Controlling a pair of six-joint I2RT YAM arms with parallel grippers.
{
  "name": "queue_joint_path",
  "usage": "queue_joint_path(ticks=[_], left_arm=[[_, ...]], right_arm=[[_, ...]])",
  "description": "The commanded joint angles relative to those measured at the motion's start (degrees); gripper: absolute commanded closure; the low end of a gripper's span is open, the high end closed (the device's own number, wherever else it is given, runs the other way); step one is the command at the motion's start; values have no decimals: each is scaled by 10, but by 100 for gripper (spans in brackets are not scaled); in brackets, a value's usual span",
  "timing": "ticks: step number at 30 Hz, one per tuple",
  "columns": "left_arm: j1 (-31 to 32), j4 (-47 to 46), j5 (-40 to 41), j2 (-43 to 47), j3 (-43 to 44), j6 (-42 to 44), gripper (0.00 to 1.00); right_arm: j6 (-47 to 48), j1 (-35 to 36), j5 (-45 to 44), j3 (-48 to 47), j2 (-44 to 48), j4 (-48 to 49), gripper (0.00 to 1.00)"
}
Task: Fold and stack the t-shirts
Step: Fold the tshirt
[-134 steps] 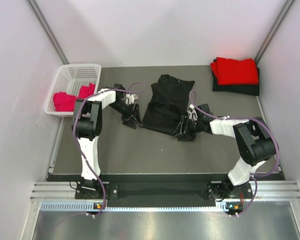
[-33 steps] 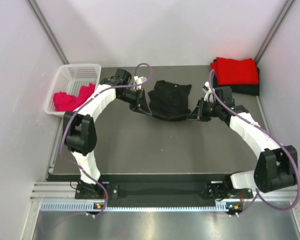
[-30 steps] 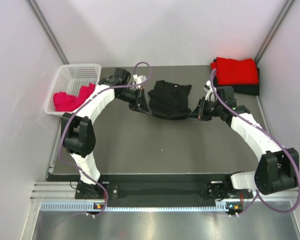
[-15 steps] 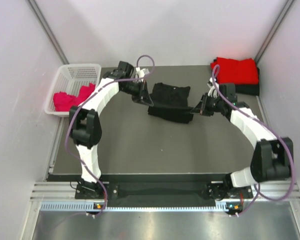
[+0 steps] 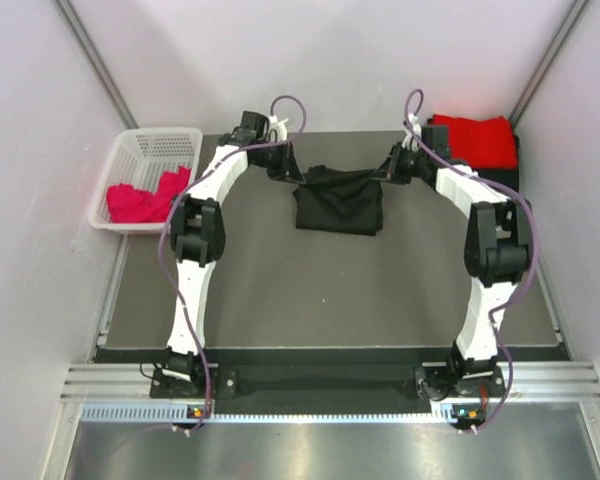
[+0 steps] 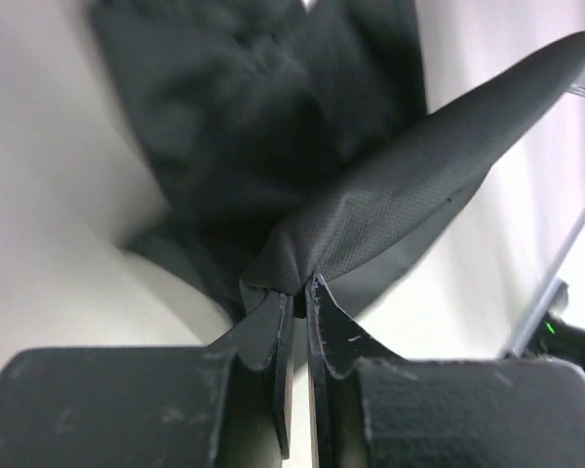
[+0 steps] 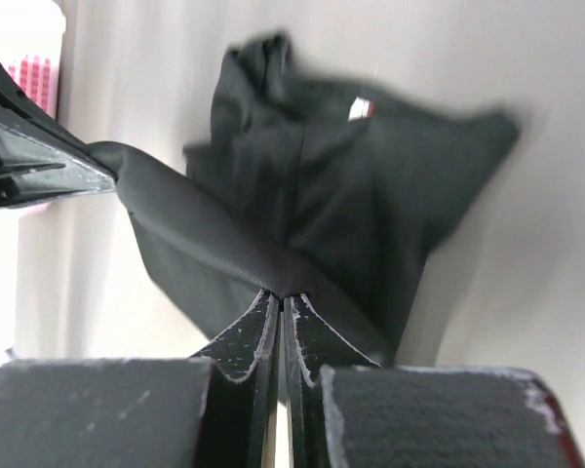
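Note:
A black t-shirt (image 5: 338, 205) hangs stretched between my two grippers at the back middle of the table, its lower part draped on the mat. My left gripper (image 5: 295, 177) is shut on the shirt's left top corner, the cloth (image 6: 400, 210) bunched at the fingertips of that gripper (image 6: 299, 291). My right gripper (image 5: 387, 174) is shut on the right top corner, pinching a fold of black cloth (image 7: 302, 195) at its tips (image 7: 281, 295). A folded red t-shirt (image 5: 472, 141) lies on a folded black one (image 5: 510, 176) at the back right.
A white lattice basket (image 5: 156, 147) at the back left holds pink-red shirts (image 5: 138, 199). The dark mat (image 5: 320, 290) lies in front of the held shirt. Light walls close in on the left, right and back.
Both grippers have moved toward the back of the table and up, carrying the black t-shirt's edge with them. The shirt is now pulled taut between them.

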State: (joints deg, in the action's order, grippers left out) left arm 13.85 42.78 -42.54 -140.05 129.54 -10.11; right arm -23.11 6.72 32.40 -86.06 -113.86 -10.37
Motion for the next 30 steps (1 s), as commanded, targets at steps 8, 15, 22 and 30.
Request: queue_joint_path(ticks=[8,15,22,30], left_arm=[[-9,-225,59,-100,121,-31,77],[-1,-286,164,-83,129,-2,36],[-11,-198,22,35,6,-29,41],[-8,-268,-197,63,-174,-157,48]], right_arm=[[-3,-2,-31,-139,-120,65,97],[33,-8,-37,-164,-124,70,36],[43,-42,8,-90,-104,10,27],[17,-45,74,-75,-150,18,27]])
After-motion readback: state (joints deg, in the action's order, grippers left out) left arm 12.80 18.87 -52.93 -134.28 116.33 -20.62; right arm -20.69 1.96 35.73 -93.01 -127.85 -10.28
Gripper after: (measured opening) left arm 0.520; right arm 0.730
